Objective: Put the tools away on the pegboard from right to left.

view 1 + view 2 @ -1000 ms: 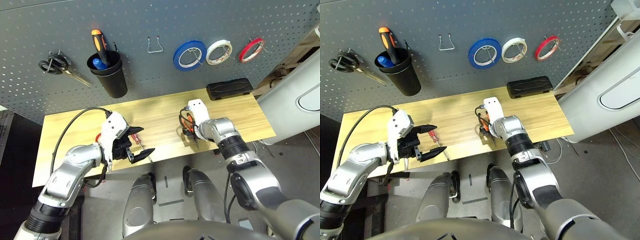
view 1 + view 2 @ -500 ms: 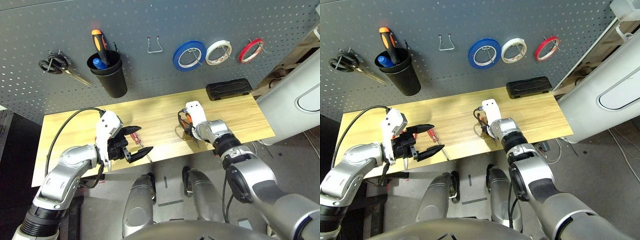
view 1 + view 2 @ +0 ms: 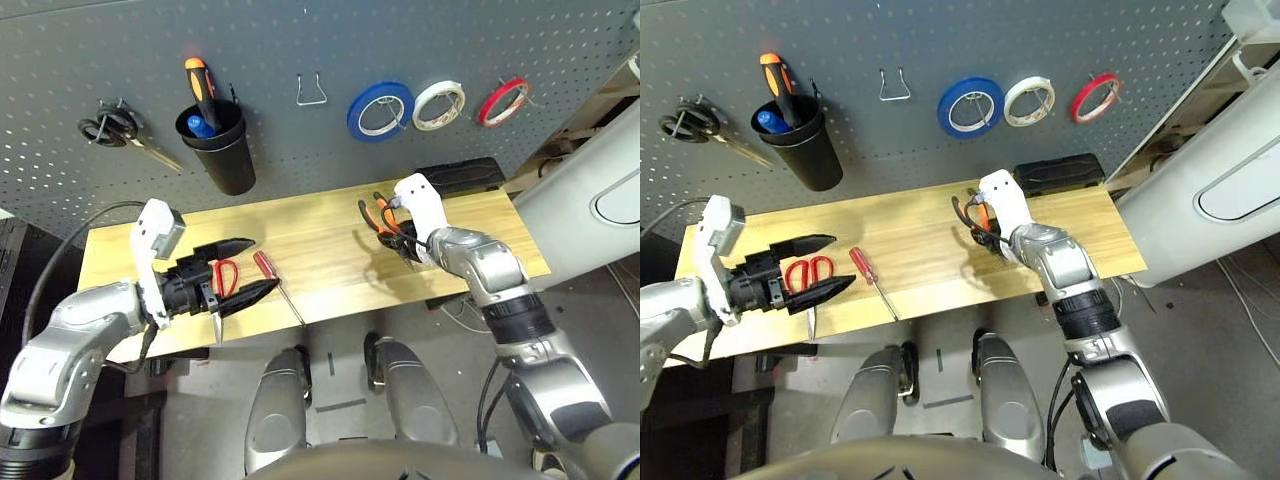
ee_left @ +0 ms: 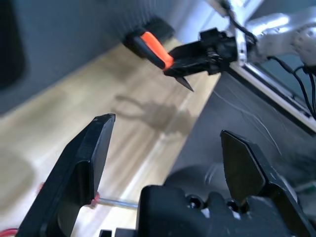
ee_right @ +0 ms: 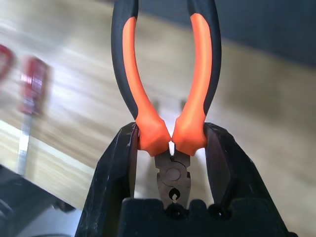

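The right tool (image 5: 173, 140) grips the pliers (image 5: 173, 128) (handles splayed).

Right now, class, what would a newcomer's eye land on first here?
Probably the orange-and-black pliers, clamped between the right gripper's fingers above the wooden table. Next, perhaps, the bright blue tape roll hanging on the grey pegboard, then the left gripper with its black fingers spread over the table's left part.

The surface (image 3: 330, 240) looks like smooth pale wood; the pliers (image 5: 172, 123) pair matt orange plastic with, seemingly, dull metal.
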Robot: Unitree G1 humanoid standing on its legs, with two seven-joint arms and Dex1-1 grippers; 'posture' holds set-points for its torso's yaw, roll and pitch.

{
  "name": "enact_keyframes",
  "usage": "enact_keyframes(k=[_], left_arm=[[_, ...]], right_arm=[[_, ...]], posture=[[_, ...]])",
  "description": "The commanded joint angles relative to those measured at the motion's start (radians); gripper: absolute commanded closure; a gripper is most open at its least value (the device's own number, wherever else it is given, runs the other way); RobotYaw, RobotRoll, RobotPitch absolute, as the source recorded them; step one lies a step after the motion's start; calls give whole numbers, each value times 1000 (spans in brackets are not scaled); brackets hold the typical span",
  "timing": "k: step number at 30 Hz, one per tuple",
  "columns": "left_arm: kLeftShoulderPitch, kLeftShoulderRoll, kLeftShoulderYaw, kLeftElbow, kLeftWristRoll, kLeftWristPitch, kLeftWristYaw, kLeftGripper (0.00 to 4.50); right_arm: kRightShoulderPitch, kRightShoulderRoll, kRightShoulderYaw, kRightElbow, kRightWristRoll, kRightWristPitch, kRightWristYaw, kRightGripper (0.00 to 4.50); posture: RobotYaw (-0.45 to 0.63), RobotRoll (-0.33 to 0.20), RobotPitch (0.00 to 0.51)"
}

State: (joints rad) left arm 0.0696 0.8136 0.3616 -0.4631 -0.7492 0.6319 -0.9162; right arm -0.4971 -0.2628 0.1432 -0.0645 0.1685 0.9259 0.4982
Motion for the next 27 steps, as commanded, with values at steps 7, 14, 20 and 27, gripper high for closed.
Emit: enact_keyframes(k=[7, 14, 20, 27], left_arm=[[-81, 74, 138, 5, -171, 113, 19, 0], [-119, 83, 220, 37, -239, 141, 43, 0], [-125, 81, 228, 39, -253, 142, 57, 0], [-138, 74, 203, 34, -254, 138, 73, 0]], right_arm=[[-127, 49, -75, -86, 102, -35, -2, 2418], [-204, 105, -110, -61, 130, -210, -1, 2418], [-268, 140, -93, 4, 95, -401, -9, 2418], [-397, 198, -54, 279, -40, -802, -61, 2418]], posture=[[104, 0, 91], [119, 0, 78], [125, 0, 74], [135, 0, 77]])
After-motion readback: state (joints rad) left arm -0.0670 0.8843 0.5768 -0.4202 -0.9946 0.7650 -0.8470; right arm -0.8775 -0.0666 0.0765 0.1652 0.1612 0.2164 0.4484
